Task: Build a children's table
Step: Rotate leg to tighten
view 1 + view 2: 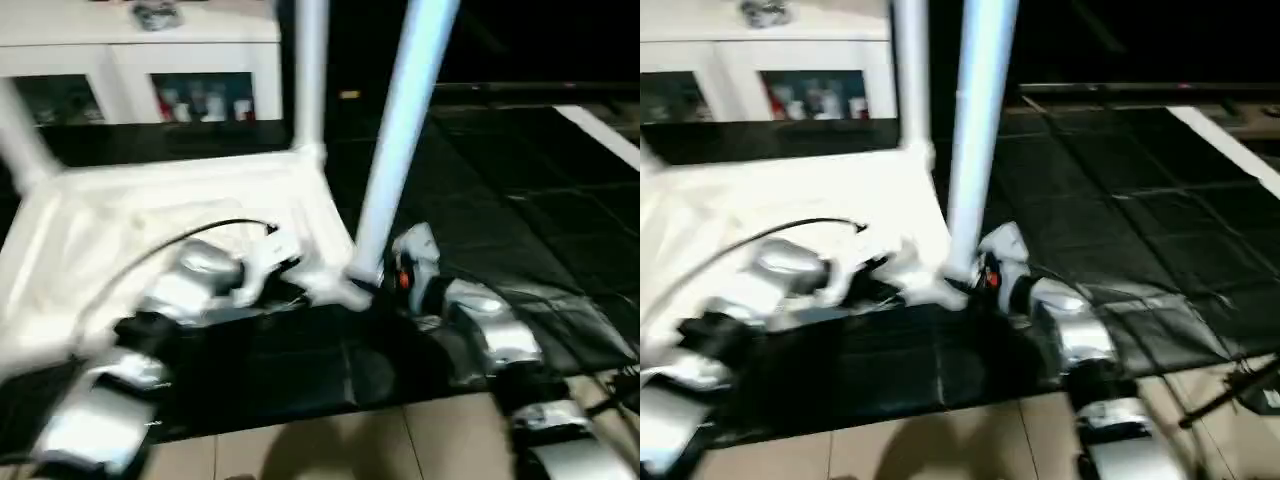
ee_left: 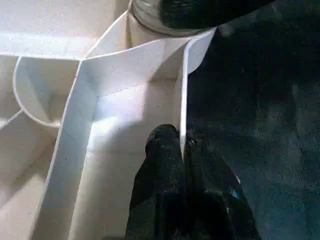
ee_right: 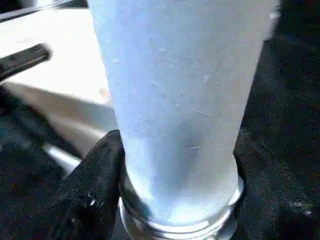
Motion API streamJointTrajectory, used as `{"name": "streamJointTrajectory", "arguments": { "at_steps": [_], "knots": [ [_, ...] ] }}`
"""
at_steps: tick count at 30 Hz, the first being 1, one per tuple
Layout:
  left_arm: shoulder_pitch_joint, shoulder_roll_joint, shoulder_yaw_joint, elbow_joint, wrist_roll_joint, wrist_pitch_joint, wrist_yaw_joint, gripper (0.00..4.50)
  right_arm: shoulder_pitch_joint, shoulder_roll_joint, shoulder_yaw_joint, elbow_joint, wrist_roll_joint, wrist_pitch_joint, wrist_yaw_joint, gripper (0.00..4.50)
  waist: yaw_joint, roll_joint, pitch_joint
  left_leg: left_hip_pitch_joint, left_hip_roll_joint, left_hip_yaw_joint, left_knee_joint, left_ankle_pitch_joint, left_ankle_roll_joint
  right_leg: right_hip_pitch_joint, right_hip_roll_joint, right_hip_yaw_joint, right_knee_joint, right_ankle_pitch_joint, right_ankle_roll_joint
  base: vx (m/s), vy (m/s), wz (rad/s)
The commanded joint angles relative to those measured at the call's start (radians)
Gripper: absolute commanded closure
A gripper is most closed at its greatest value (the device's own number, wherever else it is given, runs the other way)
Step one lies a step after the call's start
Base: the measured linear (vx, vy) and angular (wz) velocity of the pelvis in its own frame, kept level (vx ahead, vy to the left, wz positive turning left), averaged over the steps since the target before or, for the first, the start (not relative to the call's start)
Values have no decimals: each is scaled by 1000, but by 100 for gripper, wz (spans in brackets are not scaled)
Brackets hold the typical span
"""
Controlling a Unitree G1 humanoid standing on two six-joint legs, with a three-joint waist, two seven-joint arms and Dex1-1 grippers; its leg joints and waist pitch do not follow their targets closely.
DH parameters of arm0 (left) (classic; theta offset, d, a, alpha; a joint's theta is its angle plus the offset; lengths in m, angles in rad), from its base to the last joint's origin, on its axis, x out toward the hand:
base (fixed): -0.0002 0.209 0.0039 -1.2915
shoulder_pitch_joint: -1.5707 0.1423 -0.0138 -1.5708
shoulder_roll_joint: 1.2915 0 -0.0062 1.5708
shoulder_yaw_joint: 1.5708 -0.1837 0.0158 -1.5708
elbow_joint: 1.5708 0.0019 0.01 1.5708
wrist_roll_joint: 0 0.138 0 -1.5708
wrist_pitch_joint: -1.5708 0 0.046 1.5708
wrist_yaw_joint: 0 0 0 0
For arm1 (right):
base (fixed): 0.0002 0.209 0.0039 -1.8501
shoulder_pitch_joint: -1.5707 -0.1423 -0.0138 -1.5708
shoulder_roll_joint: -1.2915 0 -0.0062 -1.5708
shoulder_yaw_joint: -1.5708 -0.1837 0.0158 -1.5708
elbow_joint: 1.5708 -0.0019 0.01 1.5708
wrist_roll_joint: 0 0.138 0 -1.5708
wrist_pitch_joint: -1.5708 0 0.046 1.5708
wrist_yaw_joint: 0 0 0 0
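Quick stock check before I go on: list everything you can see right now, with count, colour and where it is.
table top: one, white, lying underside up on the black mat, ribs and round corner sockets showing.
table legs: three in view, white, standing up from the top's corners; near-corner leg, far-corner leg, left leg.
floor mat: one, black, under the table top.
cabinet: one, white with glass doors, behind the table; small items inside, too blurred to name.
floor tiles: beige, in front of the mat.
left gripper: black fingers pinching the table top's edge wall.
right gripper: black fingers on either side of the near-corner leg's base.
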Motion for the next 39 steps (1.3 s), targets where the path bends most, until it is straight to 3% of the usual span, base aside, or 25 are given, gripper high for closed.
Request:
{"name": "streamJointTrajectory", "arguments": {
  "at_steps": [1, 5, 8, 10, 15, 17, 19, 23, 27, 30, 35, 37, 39],
  "knots": [
    [-46, -85, 34, 1, -56, 5, 85, 450, -24, 104, 52, 41, 14, 31, -46, 178, 4, -4, -67, -3, 55, -21, -69, -149, 40, 57, -91, 78, -86, -327, -144, 0, 0, 0],
    [-80, -158, 104, 42, -74, 20, 224, 450, -72, 160, 38, 113, -9, 55, -195, 178, 7, -6, -68, 0, 56, -21, -70, -138, 41, 57, -90, 77, -85, -331, -141, 0, 0, 0],
    [-78, -178, 107, 36, -74, 15, 227, 450, -91, 187, 8, 139, -4, 48, -245, 178, 7, -6, -69, 1, 58, -21, -71, -142, 42, 57, -92, 79, -82, -306, -150, 0, 0, 0],
    [-75, -178, 101, 31, -72, 15, 221, 450, -93, 194, -3, 138, -3, 50, -252, 122, 8, -6, -70, -1, 57, -20, -71, -129, 54, 59, -92, 80, -79, -276, -153, 0, 0, 0],
    [-57, -149, 62, 15, -49, 5, 169, 450, -90, 190, 4, 120, -13, 33, -232, 79, 7, -2, -68, -1, 58, -21, -73, -141, 56, 60, -93, 79, -83, -294, -150, 0, 0, 0],
    [-52, -120, 42, 27, -29, -28, 137, 450, -72, 151, 38, 91, -38, 11, -184, 71, 6, 0, -67, -1, 59, -21, -73, -147, 55, 59, -92, 80, -83, -292, -148, 0, 0, 0],
    [-41, -94, 27, 29, -19, -60, 95, 450, -48, 113, 55, 47, -28, 6, -103, 71, 7, -3, -70, -3, 58, -20, -71, -132, 66, 63, -92, 81, -77, -251, -155, 0, 0, 0],
    [-23, -41, 7, 22, -15, -95, 4, 450, 6, 19, 79, -55, -15, -4, 47, 71, 13, -4, -68, -4, 58, -20, -72, -126, 81, 63, -92, 80, -79, -261, -148, 0, 0, 0],
    [-8, 9, -5, 12, -14, -140, -65, 450, 63, -71, 76, -162, 24, 4, 176, 71, 19, -6, -69, -3, 64, -20, -71, -123, 93, 62, -90, 81, -74, -234, -153, 0, 0, 0],
    [-4, 32, 3, 8, -24, -153, -98, 450, 104, -131, 72, -237, 60, 23, 257, 71, 24, -6, -66, -1, 60, -18, -71, -143, 85, 63, -91, 79, -84, -292, -138, 0, 0, 0],
    [-12, 39, 26, 10, -49, -130, -117, 450, 150, -189, 73, -311, 91, 51, 340, 71, 33, -7, -66, -2, 62, -20, -72, -144, 83, 61, -91, 78, -82, -300, -132, 0, 0, 0],
    [-14, 39, 26, 13, -55, -126, -132, 406, 159, -199, 76, -321, 90, 56, 353, 66, 32, -8, -67, -3, 59, -19, -71, -140, 78, 61, -90, 77, -85, -311, -132, 0, 0, 0],
    [-15, 43, 18, 21, -42, -161, -126, 406, 157, -202, 73, -313, 80, 54, 347, 66, 34, -6, -69, -3, 59, -19, -69, -130, 77, 62, -92, 77, -84, -299, -138, 0, 0, 0]
  ]
}}
